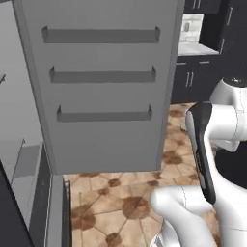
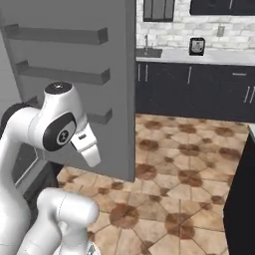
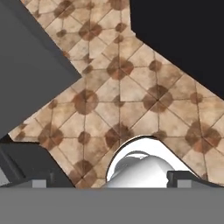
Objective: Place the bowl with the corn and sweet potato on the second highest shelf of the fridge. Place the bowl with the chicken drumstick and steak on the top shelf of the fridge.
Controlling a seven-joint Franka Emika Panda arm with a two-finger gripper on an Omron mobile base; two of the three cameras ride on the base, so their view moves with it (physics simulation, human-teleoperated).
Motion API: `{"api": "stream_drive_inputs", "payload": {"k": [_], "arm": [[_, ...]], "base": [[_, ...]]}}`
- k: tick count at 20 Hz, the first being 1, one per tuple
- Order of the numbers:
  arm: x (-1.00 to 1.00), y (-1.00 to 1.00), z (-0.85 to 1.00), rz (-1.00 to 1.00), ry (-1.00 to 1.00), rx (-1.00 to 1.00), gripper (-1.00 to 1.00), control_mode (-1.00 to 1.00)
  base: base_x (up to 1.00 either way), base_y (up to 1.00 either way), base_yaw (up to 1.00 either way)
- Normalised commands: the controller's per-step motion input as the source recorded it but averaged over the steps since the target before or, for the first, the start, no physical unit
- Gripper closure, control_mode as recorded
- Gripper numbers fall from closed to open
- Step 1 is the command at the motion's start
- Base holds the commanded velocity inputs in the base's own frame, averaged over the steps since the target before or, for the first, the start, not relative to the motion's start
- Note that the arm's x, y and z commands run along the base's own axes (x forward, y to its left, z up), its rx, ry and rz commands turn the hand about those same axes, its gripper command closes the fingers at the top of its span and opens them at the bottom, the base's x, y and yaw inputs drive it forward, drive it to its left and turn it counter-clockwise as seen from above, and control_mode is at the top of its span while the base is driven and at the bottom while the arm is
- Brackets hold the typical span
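The fridge [image 1: 103, 87] stands open. Its door, with three narrow rails [image 1: 103, 77], swings out towards the robot and hides most of the cabinet. To the left of the door only a sliver of the grey interior can be made out, and I cannot tell the top shelf from the second highest shelf there. From the right base camera the same door [image 2: 74, 74] stands just behind the folded arm, with the tiled floor [image 2: 189, 164] to the right of the door.

Neither bowl can be located from where I stand, nor the corn, sweet potato, drumstick or steak. Their position relative to the fridge is undetermined.

End effector [image 3: 107, 183]: in the hand camera the two dark fingertips [image 3: 38, 183] stand wide apart with nothing between them. It is open, empty, and pointed down at the floor beside the lower corner of the door.

Handling assessment, by judgement only: a glossy shallow bowl is likely rigid but slick, and light even when loaded. The food lies loose inside and would roll or spill if the bowl tipped. The sound hold is on the rim, one finger inside and one outside, with the bowl carried level. A pinch on the food itself should be avoided. The rim wall may slip under a weak grip.
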Motion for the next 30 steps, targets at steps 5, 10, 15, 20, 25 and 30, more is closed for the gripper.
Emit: {"api": "stream_drive_inputs", "payload": {"k": [5,10,15,20,25,30], "arm": [[0.00,0.00,0.00,0.00,0.00,0.00,-1.00,1.00],[0.00,0.00,0.00,0.00,0.00,0.00,-1.00,1.00],[0.00,0.00,0.00,0.00,0.00,0.00,-1.00,1.00],[0.00,0.00,0.00,0.00,0.00,0.00,-1.00,1.00],[0.00,0.00,0.00,0.00,0.00,0.00,-1.00,1.00],[0.00,0.00,0.00,0.00,0.00,0.00,-1.00,1.00]], "base": [[0.00,-1.00,-0.47],[0.27,-0.97,-0.32],[1.00,-0.14,-0.08],[1.00,0.00,0.03],[1.00,-0.06,0.10],[1.00,0.00,0.12]]}}
